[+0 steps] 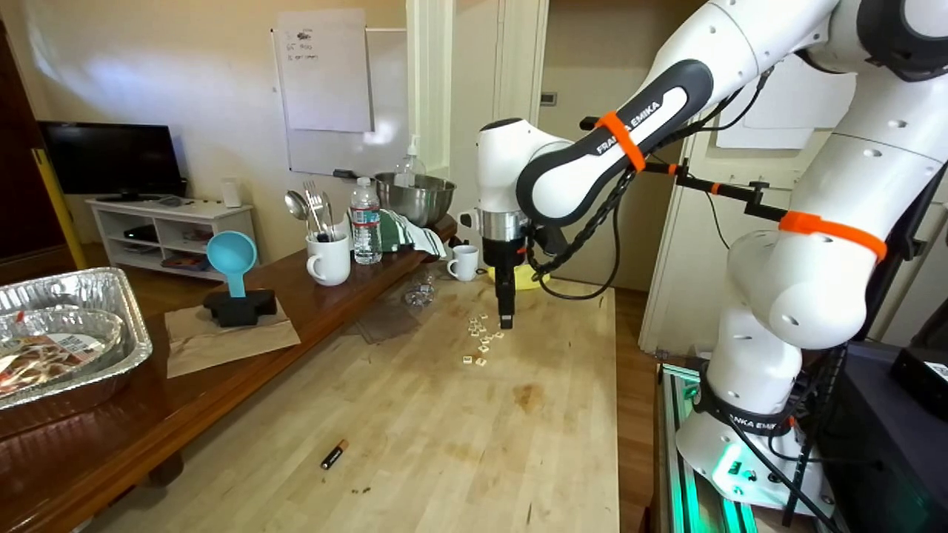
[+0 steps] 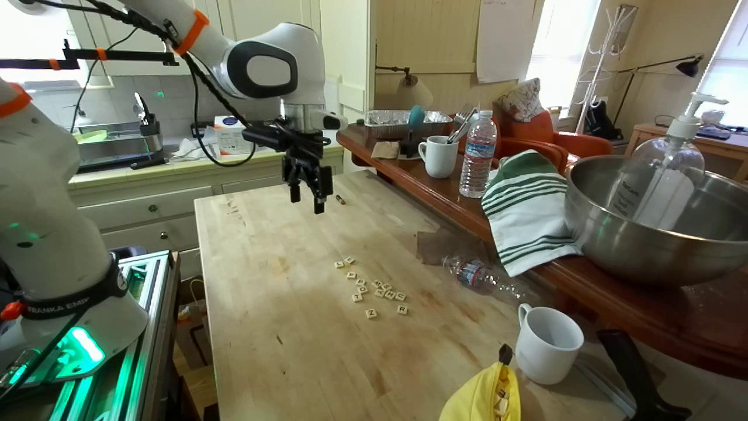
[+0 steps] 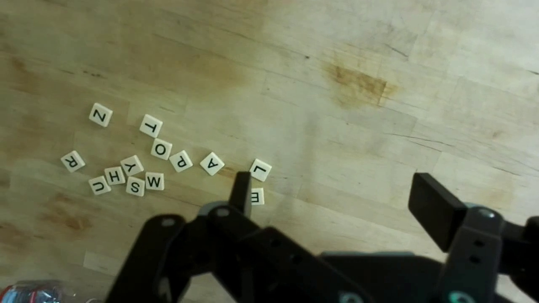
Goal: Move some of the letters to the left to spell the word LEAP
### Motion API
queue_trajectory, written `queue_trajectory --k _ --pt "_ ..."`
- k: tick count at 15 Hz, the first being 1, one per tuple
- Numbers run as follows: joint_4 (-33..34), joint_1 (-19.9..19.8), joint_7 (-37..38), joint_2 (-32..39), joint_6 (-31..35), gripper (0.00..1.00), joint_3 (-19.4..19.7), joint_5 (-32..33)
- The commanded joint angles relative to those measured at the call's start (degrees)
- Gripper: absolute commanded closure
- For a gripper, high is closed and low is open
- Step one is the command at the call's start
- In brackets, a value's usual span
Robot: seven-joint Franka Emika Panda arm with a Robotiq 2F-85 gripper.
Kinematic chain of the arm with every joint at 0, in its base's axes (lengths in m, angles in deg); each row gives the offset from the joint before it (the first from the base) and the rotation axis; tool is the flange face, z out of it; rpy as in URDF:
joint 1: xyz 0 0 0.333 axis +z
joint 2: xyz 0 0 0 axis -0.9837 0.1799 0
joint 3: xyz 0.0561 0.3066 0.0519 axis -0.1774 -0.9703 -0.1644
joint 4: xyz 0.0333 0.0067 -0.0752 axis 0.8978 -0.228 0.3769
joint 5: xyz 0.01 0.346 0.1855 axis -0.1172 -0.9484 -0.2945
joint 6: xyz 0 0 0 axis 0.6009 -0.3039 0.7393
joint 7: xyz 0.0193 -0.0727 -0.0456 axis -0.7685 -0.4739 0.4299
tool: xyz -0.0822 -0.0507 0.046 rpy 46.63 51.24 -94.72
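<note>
Wrist view: letters (image 3: pixel 161 149), sq. cream tiles w/ blk print; pincer (image 3: pixel 334 195) gaping.

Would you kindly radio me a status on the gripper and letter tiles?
Gripper open, nothing held, above table. L tile, E tile, A tile, P tile face up, LEAP not yet spelled. One finger partly hides E tile in wrist view.

Letters (image 2: pixel 379 293) on the table (image 2: pixel 263 362) before me, battery (image 2: pixel 340 199) far beyond them, pouch (image 2: pixel 476 394) near right, mug (image 2: pixel 546 356) beside it, ledge (image 2: pixel 684 318) along the right, bowl (image 2: pixel 637 251) on that, pump bottle (image 2: pixel 660 187) inside.
</note>
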Motion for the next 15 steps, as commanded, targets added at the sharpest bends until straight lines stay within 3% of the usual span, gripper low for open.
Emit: queue_trajectory --k 1,10,15 --pt "-1.39 -1.03 -3.72 4.32 7.53 0.31 0.91 3.34" --pt "-2.83 -3.47 -10.8 12.52 22.1 0.99 3.21 3.59" --pt "-3.04 -4.58 -13.17 16.53 28.28 1.0 3.47 3.53"
